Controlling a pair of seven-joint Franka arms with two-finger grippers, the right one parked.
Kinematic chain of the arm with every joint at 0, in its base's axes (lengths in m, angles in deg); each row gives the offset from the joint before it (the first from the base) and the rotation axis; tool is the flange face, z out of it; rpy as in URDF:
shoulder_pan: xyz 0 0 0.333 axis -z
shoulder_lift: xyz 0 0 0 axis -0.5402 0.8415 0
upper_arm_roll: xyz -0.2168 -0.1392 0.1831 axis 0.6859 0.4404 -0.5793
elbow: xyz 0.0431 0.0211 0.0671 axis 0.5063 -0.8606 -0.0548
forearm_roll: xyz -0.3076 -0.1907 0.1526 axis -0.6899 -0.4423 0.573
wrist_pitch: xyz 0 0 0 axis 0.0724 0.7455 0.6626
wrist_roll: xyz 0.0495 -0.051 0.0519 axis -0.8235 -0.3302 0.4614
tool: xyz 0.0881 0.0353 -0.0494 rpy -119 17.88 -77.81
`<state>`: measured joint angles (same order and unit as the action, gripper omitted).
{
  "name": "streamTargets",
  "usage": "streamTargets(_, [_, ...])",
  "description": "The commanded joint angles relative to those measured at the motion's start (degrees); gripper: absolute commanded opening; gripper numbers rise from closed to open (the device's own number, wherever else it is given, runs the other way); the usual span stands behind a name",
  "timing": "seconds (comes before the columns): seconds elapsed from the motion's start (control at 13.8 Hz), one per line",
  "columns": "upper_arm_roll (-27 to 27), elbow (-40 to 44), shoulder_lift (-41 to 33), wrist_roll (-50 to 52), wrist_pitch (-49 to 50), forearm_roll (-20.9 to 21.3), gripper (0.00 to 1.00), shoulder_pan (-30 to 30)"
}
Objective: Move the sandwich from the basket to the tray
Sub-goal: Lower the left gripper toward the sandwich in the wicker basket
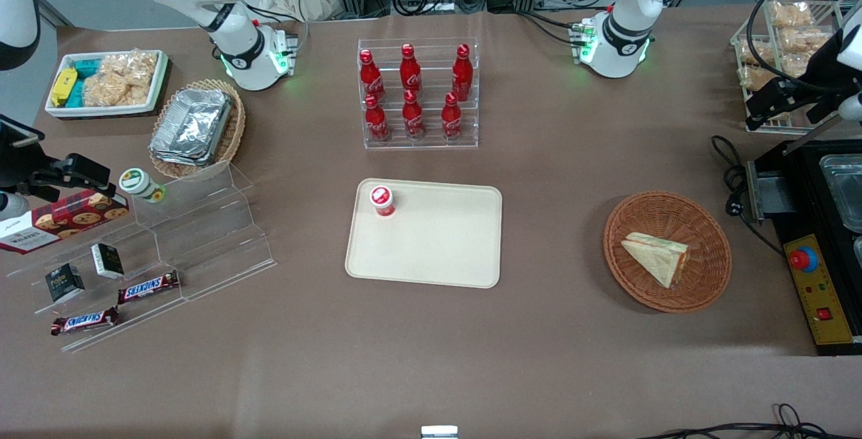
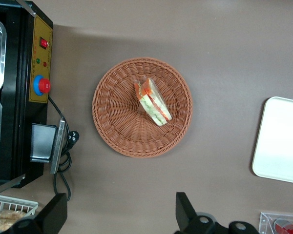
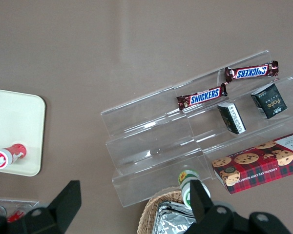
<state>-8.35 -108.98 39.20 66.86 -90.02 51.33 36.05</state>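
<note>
sandwich [image 1: 656,258] flat in basket [image 1: 700,289], tip toward tray [image 1: 431,271] | tool [image 2: 119,214] raised above, fingers spread, empty

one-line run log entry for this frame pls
phase: pre-grasp | gripper: open, empty, high above table beside basket | sandwich: in basket, untouched | tray: holds one small red-capped cup, no sandwich
</note>
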Motion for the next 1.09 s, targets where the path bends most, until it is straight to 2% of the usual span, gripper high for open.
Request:
streamTargets(0.0, [0.5,0.8,-0.5,-0.5,2.0,0.4,1.00,-0.6])
streamTargets(0.36, [-0.1,0.4,1.5,1.0,1.0,-0.2,1.00,-1.1])
streamTargets(0.58, [-3.5,0.5,8.8,3.8,-3.5,-5.0,1.00,-1.0])
streamTargets(0.8, [-3.8,0.4,16.3,8.1,-9.5,-5.8,1.00,-1.1])
streamTargets(1.02, [-3.7,0.2,23.4,12.9,-15.7,-9.7,1.00,-1.0])
